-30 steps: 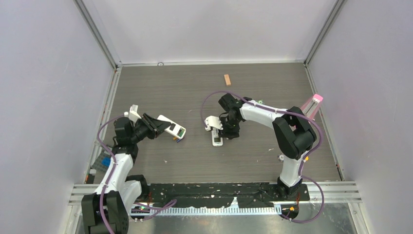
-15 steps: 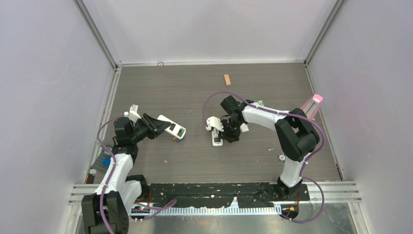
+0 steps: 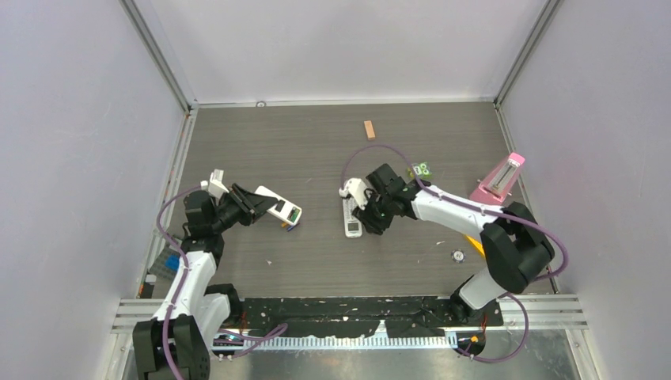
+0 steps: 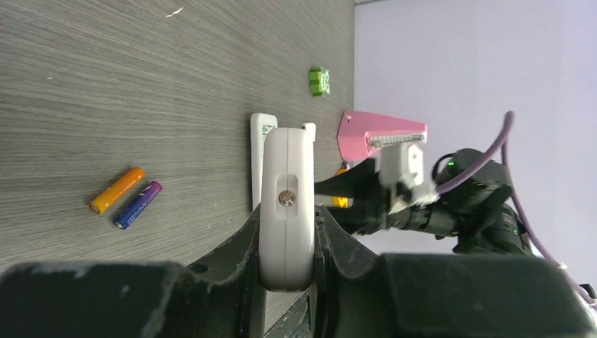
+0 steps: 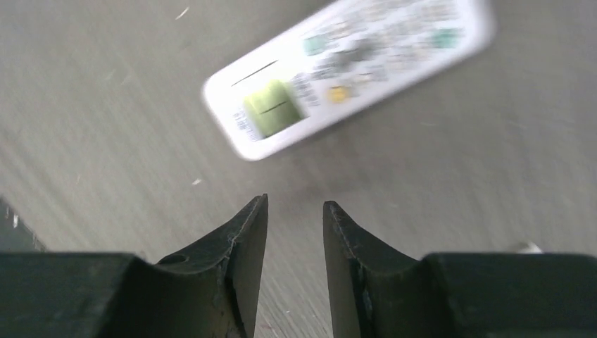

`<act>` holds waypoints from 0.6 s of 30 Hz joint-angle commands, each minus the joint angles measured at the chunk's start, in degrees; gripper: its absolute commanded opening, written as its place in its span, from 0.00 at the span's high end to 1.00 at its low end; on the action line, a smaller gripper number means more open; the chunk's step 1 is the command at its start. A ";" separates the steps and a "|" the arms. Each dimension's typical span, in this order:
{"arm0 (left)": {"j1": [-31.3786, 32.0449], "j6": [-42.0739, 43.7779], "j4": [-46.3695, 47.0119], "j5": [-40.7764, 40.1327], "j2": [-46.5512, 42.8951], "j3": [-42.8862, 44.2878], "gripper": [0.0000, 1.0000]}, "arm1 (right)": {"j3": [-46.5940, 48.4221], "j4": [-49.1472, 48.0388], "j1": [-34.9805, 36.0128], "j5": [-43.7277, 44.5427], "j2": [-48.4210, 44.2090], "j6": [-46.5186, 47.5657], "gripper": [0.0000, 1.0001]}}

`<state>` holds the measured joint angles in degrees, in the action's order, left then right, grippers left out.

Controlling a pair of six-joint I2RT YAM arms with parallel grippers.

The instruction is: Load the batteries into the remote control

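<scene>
Swung outward, the right fingers (image 5: 239,243) hang narrowly parted, empty, above the grey wood-grain surface (image 3: 316,142); left fingers (image 4: 348,246) clench a smooth white remote (image 4: 286,211); pale walls (image 3: 340,47) surround.

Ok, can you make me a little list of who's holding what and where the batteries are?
left tool: shut on the held remote, a white one gripped at one end
right tool: open and empty, just short of the second remote
second remote: white, lying face up on the table
batteries: orange battery and blue-purple battery lie side by side on the table near the held remote
loaded yet: no
far back: wooden block
</scene>
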<state>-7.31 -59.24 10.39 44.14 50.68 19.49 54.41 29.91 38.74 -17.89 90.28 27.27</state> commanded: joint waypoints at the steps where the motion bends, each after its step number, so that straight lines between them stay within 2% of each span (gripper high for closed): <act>1: -0.47 1.78 0.76 1.03 -2.52 0.88 1.00 | 3.36 -8.68 -1.21 21.53 -5.49 -21.05 0.60; 4: -0.51 2.39 -0.47 0.58 -3.70 1.00 1.00 | 7.59 -5.47 -2.02 35.63 -3.60 -29.32 0.58; 6: -0.51 2.75 -1.47 0.54 -4.44 1.25 1.00 | 8.13 -3.93 -3.83 43.76 -2.65 -31.98 0.44; 7: -0.51 2.88 -2.01 0.50 -4.93 1.20 1.00 | 7.89 -3.78 -4.54 44.05 -2.56 -32.39 0.31; 8: -0.50 2.90 -2.35 0.44 -5.34 1.29 1.00 | 7.72 -3.76 -6.09 43.70 -2.59 -33.32 0.24; 9: -0.49 3.03 -2.61 0.38 -5.80 1.33 1.00 | 7.26 -3.83 -7.03 43.32 -2.62 -33.63 0.13; 11: -0.51 3.33 -3.30 0.26 -6.38 1.57 1.00 | 7.29 -3.50 -9.99 41.92 -2.33 -34.39 0.02; 12: -0.51 3.59 -3.66 0.17 -6.58 1.71 1.00 | 7.46 -3.23 -11.95 40.00 -2.05 -34.30 0.00; 18: -0.50 4.37 -4.97 0.03 -6.58 2.24 1.00 | 12.25 0.56 -16.62 37.31 4.74 -32.61 0.04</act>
<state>-7.31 -56.29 5.61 43.99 44.86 19.49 62.52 28.12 23.51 19.66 91.53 -4.54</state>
